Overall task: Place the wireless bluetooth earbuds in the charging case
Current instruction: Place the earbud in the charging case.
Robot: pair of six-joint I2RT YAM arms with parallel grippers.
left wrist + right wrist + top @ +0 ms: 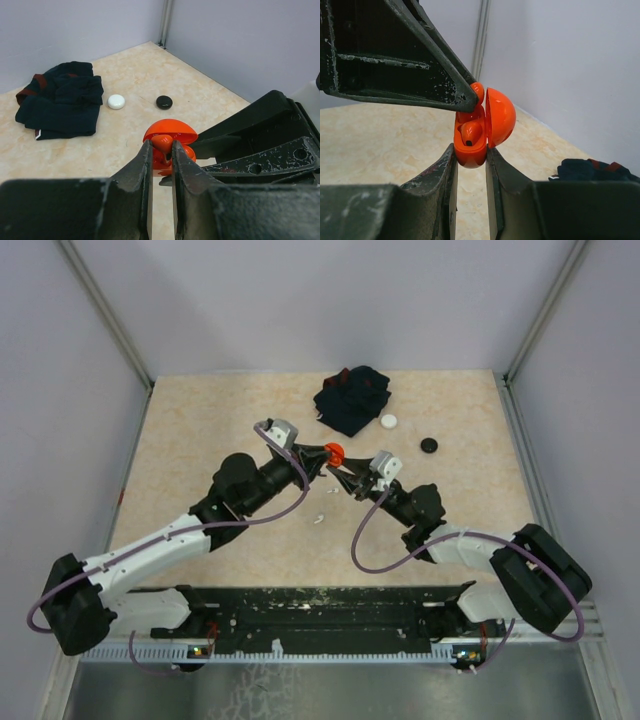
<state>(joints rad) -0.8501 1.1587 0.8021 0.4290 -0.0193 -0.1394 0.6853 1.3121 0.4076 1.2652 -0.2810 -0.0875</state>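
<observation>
My right gripper (470, 150) is shut on the base of the orange-red charging case (471, 156), held up above the table with its lid (500, 117) swung open. One red earbud (471, 132) sits in a pocket of the case. My left gripper (161, 146) is shut on a second red earbud (163, 140), which is pressed against the case's upper rim beside the seated one. From above, both grippers meet at the case (335, 452) mid-table. Two tiny white pieces (318, 517) lie on the table below the arms.
A dark navy cloth (352, 398) lies bunched at the back of the table. A white puck (389, 422) and a black puck (429, 445) sit to its right. Metal frame posts and grey walls bound the table.
</observation>
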